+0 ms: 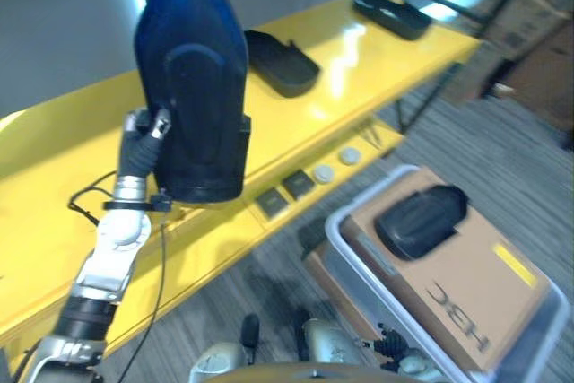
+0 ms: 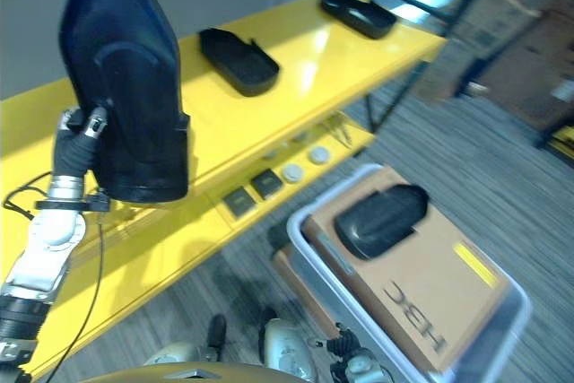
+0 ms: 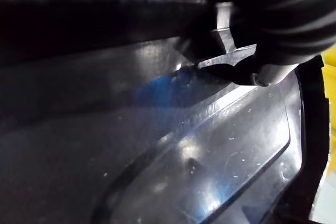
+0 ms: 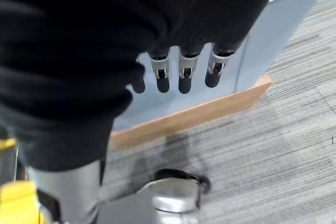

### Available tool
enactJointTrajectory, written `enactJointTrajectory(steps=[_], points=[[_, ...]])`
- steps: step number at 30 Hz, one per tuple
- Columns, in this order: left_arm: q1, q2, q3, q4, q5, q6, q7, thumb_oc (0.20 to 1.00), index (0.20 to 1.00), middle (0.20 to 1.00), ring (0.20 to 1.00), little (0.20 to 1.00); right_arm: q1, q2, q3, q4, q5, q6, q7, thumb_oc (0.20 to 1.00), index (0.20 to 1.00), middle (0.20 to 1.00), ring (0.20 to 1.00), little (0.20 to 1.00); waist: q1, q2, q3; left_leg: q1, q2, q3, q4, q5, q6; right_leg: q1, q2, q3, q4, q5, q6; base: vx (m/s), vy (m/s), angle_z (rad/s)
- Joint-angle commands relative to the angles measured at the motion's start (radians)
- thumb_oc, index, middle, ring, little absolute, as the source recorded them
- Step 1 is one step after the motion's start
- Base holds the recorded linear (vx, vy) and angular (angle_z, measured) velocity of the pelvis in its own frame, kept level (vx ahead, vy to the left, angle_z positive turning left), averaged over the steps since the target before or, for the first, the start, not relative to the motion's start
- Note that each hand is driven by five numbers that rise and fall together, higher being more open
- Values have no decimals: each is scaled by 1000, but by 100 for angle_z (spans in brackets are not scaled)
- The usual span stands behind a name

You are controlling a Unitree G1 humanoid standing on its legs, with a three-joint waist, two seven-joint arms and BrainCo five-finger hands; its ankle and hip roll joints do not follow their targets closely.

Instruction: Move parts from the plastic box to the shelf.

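While the left hand (image 1: 142,136) holds a large dark part (image 1: 193,87) upright above the yellow shelf (image 1: 54,159), the part stands on end, broad side to the head camera, likely so it can be lowered or laid flat onto the shelf top. The fingers sit behind the part's edge; the left wrist view gives its glossy inner face with a fingertip pressed on it, so the hand looks clamped on the part. The left arm reaches up from the shelf's near edge, wrist tilted slightly above level. Two more dark parts (image 1: 280,60) (image 1: 392,13) lie flat further along the shelf. Another part (image 1: 420,219) rests on a cardboard box (image 1: 475,284) inside the plastic box (image 1: 345,244), on the floor below the shelf. The right hand (image 4: 181,74) hangs near the plastic box's wall, fingers relaxed and straight, holding nothing.
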Motion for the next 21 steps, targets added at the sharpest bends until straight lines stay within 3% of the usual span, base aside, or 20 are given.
enactJointTrajectory(steps=[1, 5, 6, 7, 10, 16, 19, 21], points=[[7, -53, 99, -101, -50, -80, 20, 200, 200, 200, 200, 200, 9, -20, -45, 30, 120, -14, -29, 1000, 1000, 1000, 1000, 1000, 14, 31, -33, -95, 134, 18, -9, 16, -115, 188, -70, -143, -210, 116, 41, -104, -252, 90], [57, -66, 127, -106, -51, -71, 16, 200, 200, 200, 200, 200, 26, -22, -76, 44, 133, -17, -23, 1000, 1000, 1000, 1000, 1000, 10, 37, -26, -103, 155, 77, -1, 20, -127, 233, -89, -220, -258, 121, 46, -37, -122, 44], [86, -75, 146, -102, -62, -63, 10, 200, 200, 200, 200, 200, 25, -34, -85, 71, 112, -8, -30, 1000, 1000, 1000, 1000, 1000, -3, 38, -20, -105, 199, 229, 27, 27, -129, 254, -105, -278, -266, 130, 46, -86, -33, 110], [94, -76, 154, -104, -63, -62, 8, 200, 200, 200, 200, 200, 22, -36, -93, 86, 114, -3, -35, 1000, 1000, 1000, 1000, 1000, -3, 37, -18, -97, 217, 261, 59, 14, -135, 257, -117, -302, -269, 134, 46, -108, -40, 99], [121, -72, 186, -102, -60, -66, 10, 200, 200, 200, 200, 200, 36, -27, -100, 107, 110, 7, -26, 1000, 1000, 1000, 1000, 1000, 5, 27, -29, -64, 232, 255, 108, -34, -145, 277, -136, -328, -286, 143, 48, -10, 3, 67], [109, -40, 193, -116, -41, -48, 32, 200, 200, 200, 200, 200, 57, -29, -96, 130, 84, 26, -28, 1000, 1000, 1000, 1000, 1000, 9, 33, -60, -31, 244, 226, 103, -60, -147, 314, -165, -386, -266, 118, 56, 76, 81, 11], [74, -24, 157, -103, -31, -22, 22, 200, 200, 200, 200, 200, 45, -26, -139, 112, 128, 23, -44, 1000, 1000, 1000, 1000, 1000, 4, 36, -73, -18, 212, 211, 72, -63, -135, 337, -197, -429, -256, 126, 72, 122, 199, 55], [54, -14, 133, -75, -16, 4, 15, 200, 200, 200, 200, 200, 28, -12, -137, 81, 149, 18, -48, 1000, 1000, 1000, 1000, 1000, -8, 39, -87, 2, 194, 223, 50, -73, -125, 344, -212, -422, -261, 134, 85, 127, 180, 41]])
